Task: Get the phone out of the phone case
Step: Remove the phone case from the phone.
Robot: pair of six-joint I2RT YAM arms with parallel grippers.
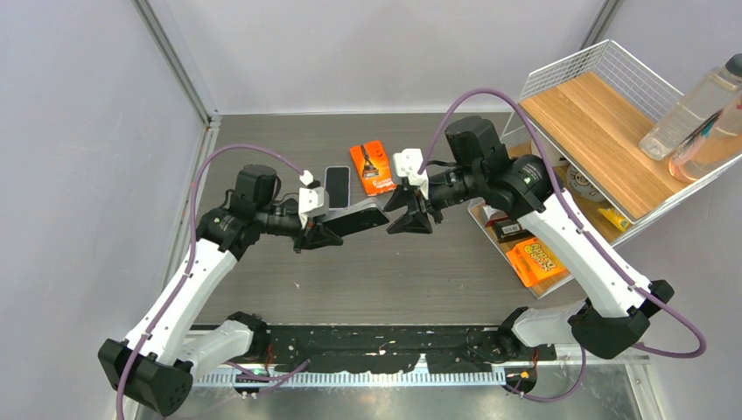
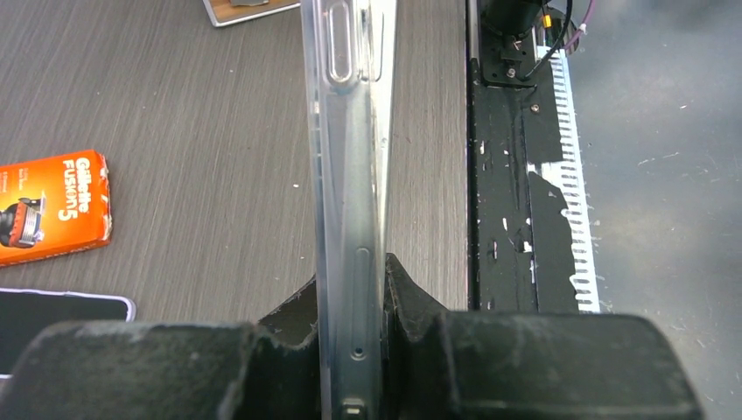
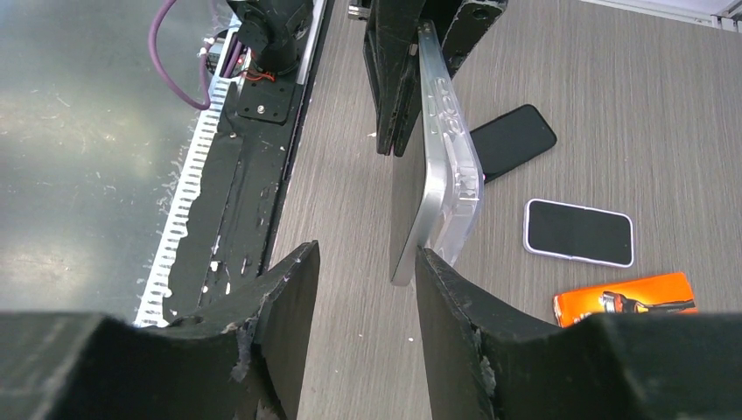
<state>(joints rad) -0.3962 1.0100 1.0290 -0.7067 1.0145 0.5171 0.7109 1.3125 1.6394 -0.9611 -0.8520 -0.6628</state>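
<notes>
A phone in a clear case (image 1: 359, 219) is held edge-up above the table by my left gripper (image 1: 325, 232), which is shut on it. In the left wrist view the case (image 2: 350, 149) runs straight out from between the fingers (image 2: 411, 297). In the right wrist view the silver phone (image 3: 404, 210) stands slightly apart from the clear case (image 3: 455, 166) at its near end. My right gripper (image 1: 409, 213) is open in the right wrist view (image 3: 366, 258). The phone's near corner sits just above its right finger (image 3: 455, 297).
A second phone in a pale case (image 3: 578, 232) and a black phone (image 3: 510, 140) lie flat on the table, beside an orange Gillette box (image 1: 373, 166). A wire shelf (image 1: 604, 114) with bottles (image 1: 691, 109) stands at the right, with snack packets (image 1: 535, 260) under it.
</notes>
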